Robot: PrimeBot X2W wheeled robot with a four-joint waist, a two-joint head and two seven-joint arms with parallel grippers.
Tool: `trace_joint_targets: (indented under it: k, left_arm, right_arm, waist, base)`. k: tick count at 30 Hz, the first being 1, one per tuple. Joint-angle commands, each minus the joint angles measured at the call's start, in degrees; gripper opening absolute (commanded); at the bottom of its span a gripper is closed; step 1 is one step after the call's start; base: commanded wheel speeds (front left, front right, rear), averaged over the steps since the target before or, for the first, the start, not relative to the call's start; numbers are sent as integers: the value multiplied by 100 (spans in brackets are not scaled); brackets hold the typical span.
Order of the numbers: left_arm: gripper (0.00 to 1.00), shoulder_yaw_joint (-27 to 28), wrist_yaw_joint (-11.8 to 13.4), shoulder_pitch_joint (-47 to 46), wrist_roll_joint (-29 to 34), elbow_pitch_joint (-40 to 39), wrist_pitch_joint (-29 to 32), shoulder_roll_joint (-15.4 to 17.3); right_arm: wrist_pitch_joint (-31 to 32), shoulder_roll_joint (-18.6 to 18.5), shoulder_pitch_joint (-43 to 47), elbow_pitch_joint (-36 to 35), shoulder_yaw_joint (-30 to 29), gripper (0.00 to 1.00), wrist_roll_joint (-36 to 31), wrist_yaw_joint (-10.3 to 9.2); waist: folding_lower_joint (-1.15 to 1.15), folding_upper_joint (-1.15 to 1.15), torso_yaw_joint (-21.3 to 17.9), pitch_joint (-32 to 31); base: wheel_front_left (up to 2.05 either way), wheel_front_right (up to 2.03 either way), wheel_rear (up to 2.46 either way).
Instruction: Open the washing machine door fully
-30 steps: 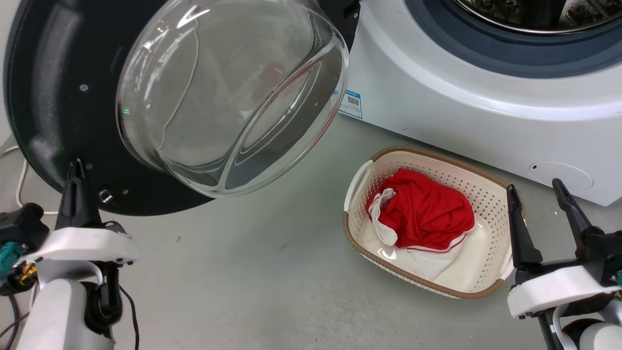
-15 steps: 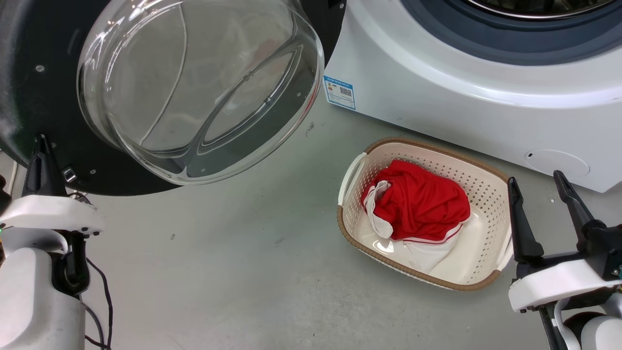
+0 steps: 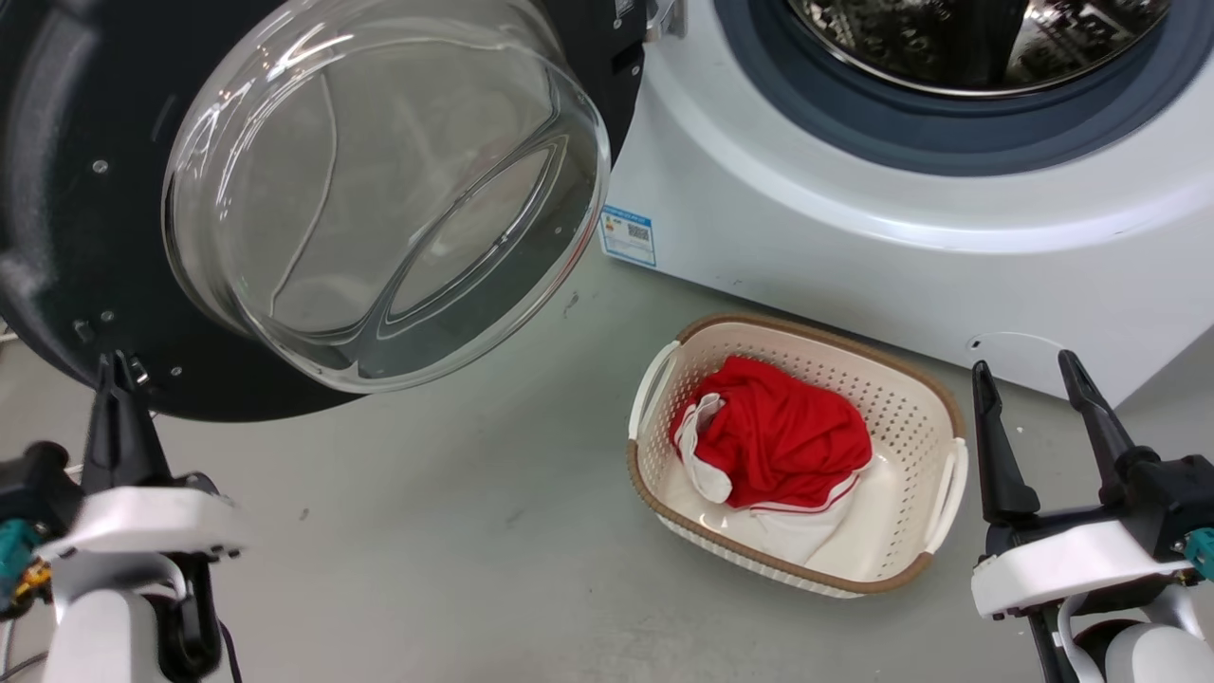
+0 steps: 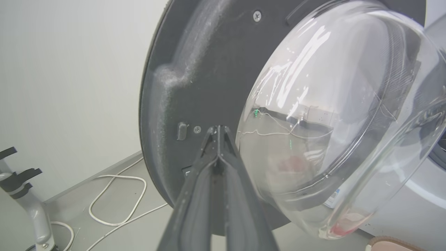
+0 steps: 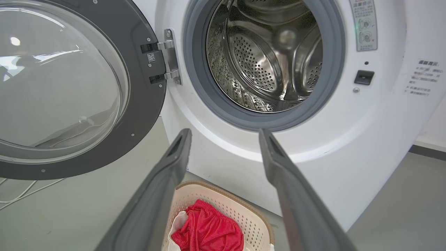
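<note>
The washing machine door [image 3: 66,209], black with a bulging clear glass bowl, stands swung wide to the left of the white washing machine [image 3: 854,247]. Its hinge and the open steel drum show in the right wrist view, where the door [image 5: 143,111] sits left of the washing machine [image 5: 366,146]. My left gripper [image 3: 116,368] is shut, its tip at the lower rim of the door's inner face. In the left wrist view the left gripper [image 4: 217,131] points at the dark face of the door [image 4: 195,69] beside the glass. My right gripper [image 3: 1022,362] hangs open and empty near the machine's lower front, and the right gripper [image 5: 224,131] faces the drum.
A cream basket [image 3: 934,408] holding a red and white cloth [image 3: 778,436] sits on the grey floor before the machine, just left of my right gripper. A white cable [image 4: 118,195] and a grey stand [image 4: 28,205] lie by the wall behind the door.
The head view has shifted. The door's glass bowl stands slightly farther from the machine's blue sticker. My left gripper stays shut at the door's lower rim; the right gripper stays open.
</note>
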Motion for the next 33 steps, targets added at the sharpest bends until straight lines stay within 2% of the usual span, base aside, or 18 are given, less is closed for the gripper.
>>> trace_joint_targets:
  k: [1, 11, 17, 18, 19, 21, 22, 23, 33]
  left_arm:
    - [0, -39, 15, 147, 87, -154, -12, -61]
    - [0, -528, -42, 1045, 435, -898, -13, -559]
    - [0, -914, -157, 1041, 565, -947, 45, -622]
    - [2, -959, -162, 1032, 602, -955, 56, -616]
    - [22, -1023, -183, 998, 622, -963, 67, -624]
    - [46, -1126, -202, 940, 659, -948, 96, -645]
    - [80, -1165, -201, 909, 681, -940, 98, -647]
    - [100, -1195, -192, 882, 703, -928, 93, -645]
    - [100, -1322, -107, 740, 772, -828, 46, -666]
  right_arm:
    - [-63, 23, 15, 52, 4, 100, 62, -4]
    - [-295, 88, 65, 327, 48, 100, 101, -4]
    - [-380, 91, 94, 417, 22, 100, 200, -4]
    - [-393, 92, 98, 432, 43, 100, 221, -4]
    - [-399, 92, 108, 432, 23, 100, 233, -4]
    - [-421, 92, 117, 453, 33, 100, 235, -4]
    - [-426, 92, 122, 462, 43, 100, 238, -4]
    - [-440, 91, 122, 470, 49, 100, 254, -4]
    - [-491, 92, 180, 501, 75, 100, 295, -4]
  waist:
    - [0, 0, -118, -134]
    - [0, 0, -827, -472]
    - [0, 0, -1325, -566]
    - [0, 0, -1422, -582]
    - [0, 0, -1497, -588]
    - [0, 0, -1654, -605]
    - [0, 0, -1730, -616]
    - [0, 0, -1809, -623]
    - [0, 0, -2271, -657]
  base:
    - [0, 0, 0]
    - [0, 0, 0]
    - [0, 0, 0]
    - [0, 0, 0]
    - [0, 0, 0]
    - [0, 0, 0]
    - [0, 0, 0]
    - [0, 0, 0]
    - [0, 0, 0]
